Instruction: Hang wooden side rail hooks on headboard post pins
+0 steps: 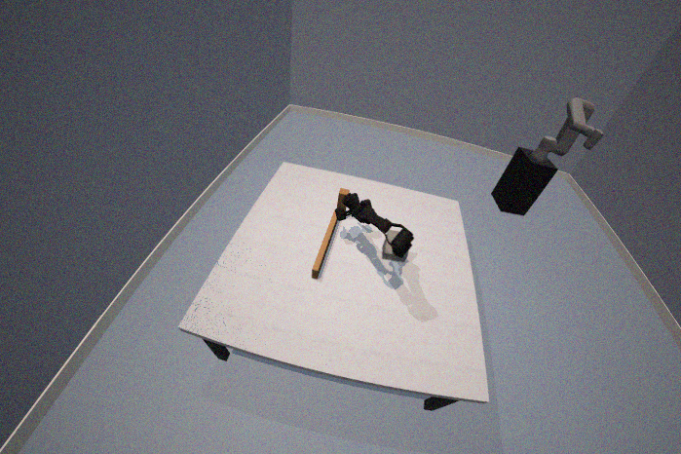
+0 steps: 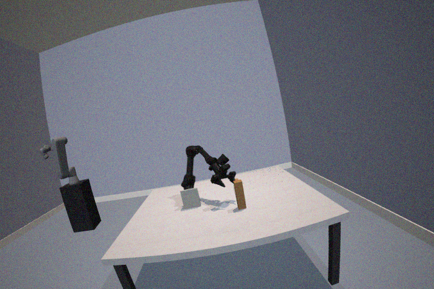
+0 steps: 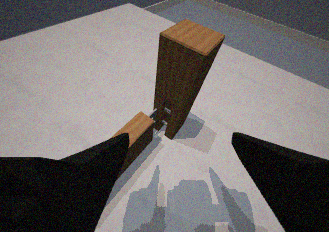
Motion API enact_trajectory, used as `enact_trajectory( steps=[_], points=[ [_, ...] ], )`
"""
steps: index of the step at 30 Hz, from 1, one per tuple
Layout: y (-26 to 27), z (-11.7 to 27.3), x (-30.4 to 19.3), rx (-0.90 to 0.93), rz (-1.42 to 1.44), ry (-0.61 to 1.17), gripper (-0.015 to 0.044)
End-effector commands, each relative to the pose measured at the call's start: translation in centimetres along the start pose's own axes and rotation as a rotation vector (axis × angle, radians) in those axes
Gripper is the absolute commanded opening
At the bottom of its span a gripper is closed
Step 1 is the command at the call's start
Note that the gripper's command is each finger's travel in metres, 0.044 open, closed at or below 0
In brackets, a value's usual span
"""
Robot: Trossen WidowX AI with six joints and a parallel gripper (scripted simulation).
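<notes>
The wooden headboard post [image 1: 343, 194] [image 2: 239, 195] [image 3: 176, 75] stands upright on the table. The wooden side rail [image 1: 324, 245] [image 3: 138, 127] lies along the table, its near end facing the post's slotted side across a small gap. Steel hooks [image 3: 155, 114] on that end reach towards the slot, where small metal parts show; whether they sit on the pins, I cannot tell. In the exterior view the rail is mostly hidden behind the post. My gripper [image 1: 342, 214] [image 2: 229, 183] [image 3: 179, 137] is open and empty above the rail's hook end, close to the post. Its left finger hides part of the rail.
The white table [image 1: 277, 321] [image 2: 176, 238] [image 3: 54, 80] carries the arm's base, beside a light grey block [image 2: 190, 198]. A black pedestal [image 1: 523, 181] [image 2: 80, 207] with a grey arm stands off the table. The post rises in front of my fingers.
</notes>
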State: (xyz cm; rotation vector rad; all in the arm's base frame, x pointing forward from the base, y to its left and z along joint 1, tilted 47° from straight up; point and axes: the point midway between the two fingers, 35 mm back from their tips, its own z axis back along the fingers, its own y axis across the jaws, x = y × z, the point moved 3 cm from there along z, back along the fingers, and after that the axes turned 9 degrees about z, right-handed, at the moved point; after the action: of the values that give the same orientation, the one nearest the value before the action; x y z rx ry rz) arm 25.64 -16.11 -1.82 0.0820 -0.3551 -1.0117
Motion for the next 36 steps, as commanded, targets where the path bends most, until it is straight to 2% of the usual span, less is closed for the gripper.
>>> enact_trajectory(
  steps=[1, 11, 21, 29, 36],
  points=[
    [1.0, -0.3, 0.7, 0.011, 0.209, 0.035, 0.0440],
    [2.3, -1.4, 2.4, 0.119, 0.740, 0.217, 0.0440],
    [3.5, -2.0, 3.8, 0.347, 1.245, 0.332, 0.0440],
    [4.3, -2.1, 4.9, 0.595, 1.611, 0.338, 0.0440],
    [5.0, -2.0, 5.9, 0.840, 1.898, 0.260, 0.0440]
  ],
)
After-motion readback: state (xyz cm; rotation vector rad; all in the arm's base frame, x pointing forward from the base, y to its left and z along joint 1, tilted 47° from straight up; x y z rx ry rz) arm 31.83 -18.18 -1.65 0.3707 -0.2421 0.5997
